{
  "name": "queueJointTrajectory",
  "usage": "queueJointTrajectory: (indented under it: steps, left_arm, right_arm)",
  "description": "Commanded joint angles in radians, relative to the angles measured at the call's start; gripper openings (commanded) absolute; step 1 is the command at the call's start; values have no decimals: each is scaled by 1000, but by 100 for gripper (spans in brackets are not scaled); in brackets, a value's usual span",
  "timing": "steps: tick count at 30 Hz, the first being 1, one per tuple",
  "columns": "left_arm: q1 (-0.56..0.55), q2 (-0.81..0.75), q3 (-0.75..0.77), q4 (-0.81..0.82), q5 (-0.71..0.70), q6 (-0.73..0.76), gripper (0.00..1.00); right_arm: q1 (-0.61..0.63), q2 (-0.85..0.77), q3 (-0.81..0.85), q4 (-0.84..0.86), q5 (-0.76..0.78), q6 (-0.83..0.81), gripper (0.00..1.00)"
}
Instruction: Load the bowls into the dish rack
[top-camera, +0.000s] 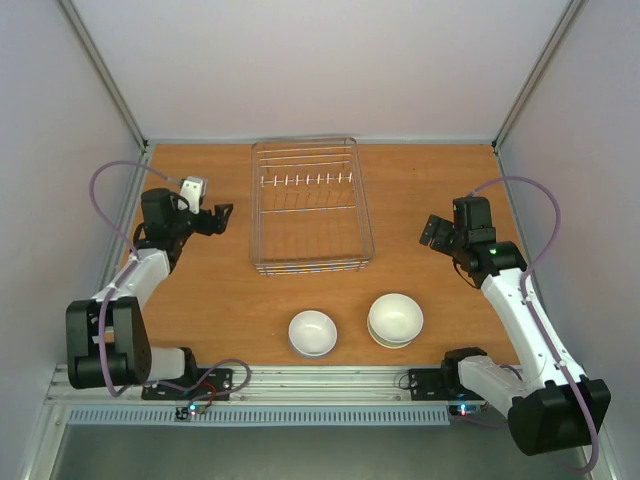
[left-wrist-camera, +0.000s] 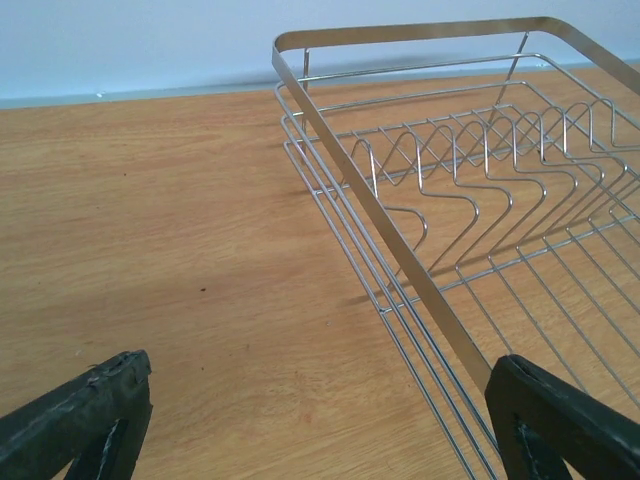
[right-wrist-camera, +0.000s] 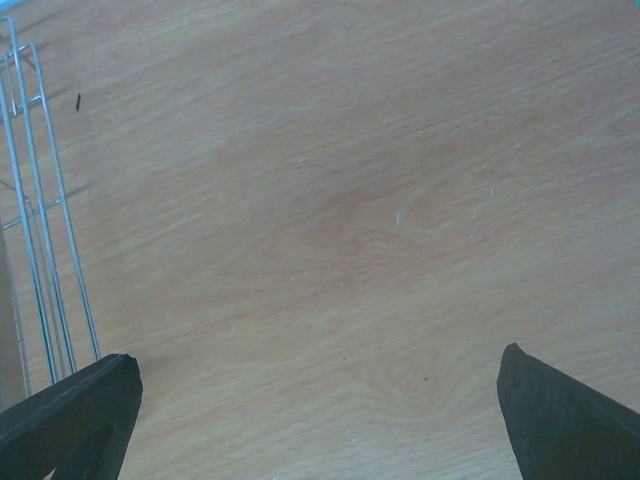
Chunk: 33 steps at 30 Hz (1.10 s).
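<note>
Flanking the dish rack (top-camera: 311, 266), left claw (top-camera: 218, 217) and right claw (top-camera: 432, 232) gape empty, bowls (top-camera: 313, 332) near its front wall.

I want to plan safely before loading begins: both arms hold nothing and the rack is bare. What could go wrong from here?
The stack of bowls looks nested, so a grasp may lift several or drop one. The single white bowl lies near the table front edge, perhaps an awkward reach. The left jaws stand open right beside the dish rack, so a swing could shove it.

Dish rack (top-camera: 310, 266) behind single bowl (top-camera: 313, 332); bowl stack (top-camera: 396, 319) just right.
</note>
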<state>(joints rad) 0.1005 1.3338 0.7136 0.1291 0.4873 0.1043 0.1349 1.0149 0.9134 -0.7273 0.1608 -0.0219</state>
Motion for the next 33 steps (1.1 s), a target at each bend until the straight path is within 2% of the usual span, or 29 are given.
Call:
queueJointTrajectory:
  steps: [1, 11, 18, 23, 28, 33]
  left_arm:
    - [0, 22, 5, -4, 23, -6, 91]
    - [-2, 62, 33, -45, 40, 4, 91]
    - [-19, 61, 44, -73, 56, 17, 91]
    - [-26, 56, 52, -90, 57, 29, 91]
    - [-51, 63, 79, -160, 70, 39, 90]
    - [-147, 64, 105, -233, 33, 91, 89]
  right_arm:
    - [5, 14, 23, -36, 11, 17, 99]
    - [5, 83, 93, -110, -18, 20, 99]
    - [5, 34, 70, -152, -80, 78, 98]
    - [12, -69, 6, -176, -233, 103, 87]
    - [37, -151, -9, -265, -258, 119, 77]
    - [112, -135, -2, -340, -238, 114, 69]
